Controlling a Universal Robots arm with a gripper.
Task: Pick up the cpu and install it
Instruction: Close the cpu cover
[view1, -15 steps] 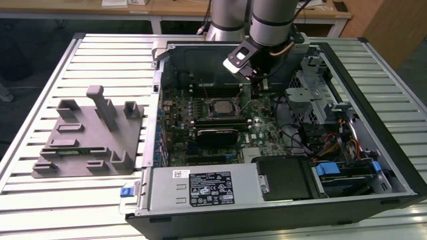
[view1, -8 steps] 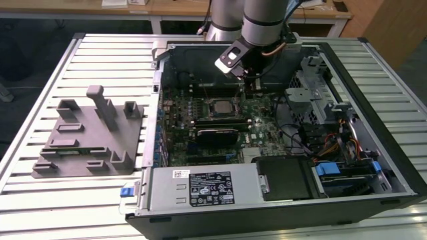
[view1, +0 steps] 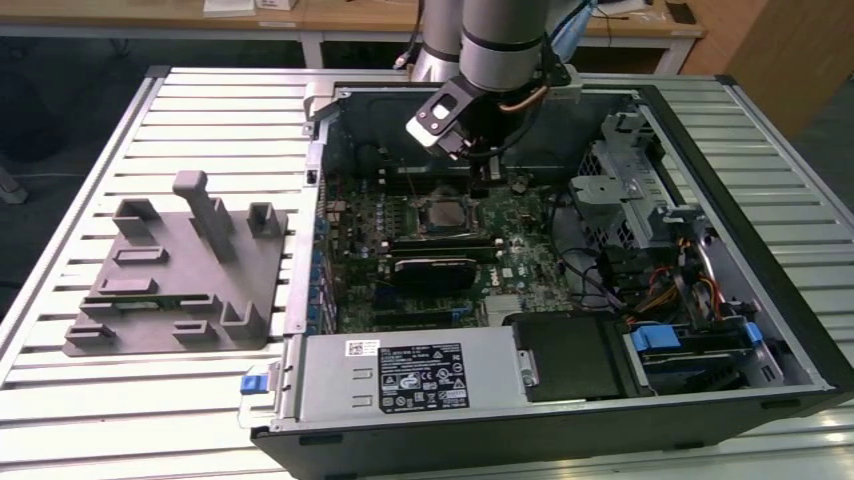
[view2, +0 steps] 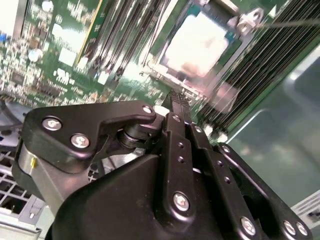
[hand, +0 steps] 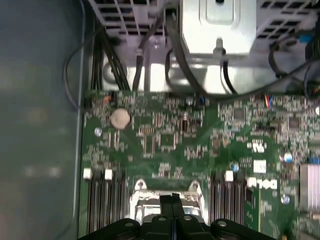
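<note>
The claw (view2: 176, 98) is hovering inside the open computer case (view1: 561, 442) with its 2 fingers (view2: 180, 135) pressed together on nothing, while the cpu (view2: 198, 44) is sitting in the motherboard socket (view2: 246, 22) just beyond its tips.

In the second wrist view your cpu (view2: 200, 42) is washed to a pale blur — you can't tell its edges. In the first wrist view the pincer (hand: 173, 199) hides much of the socket (hand: 141, 192).

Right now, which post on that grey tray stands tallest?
The slim post in the middle of the grey tray; the blocky posts either side of it are lower.
</note>
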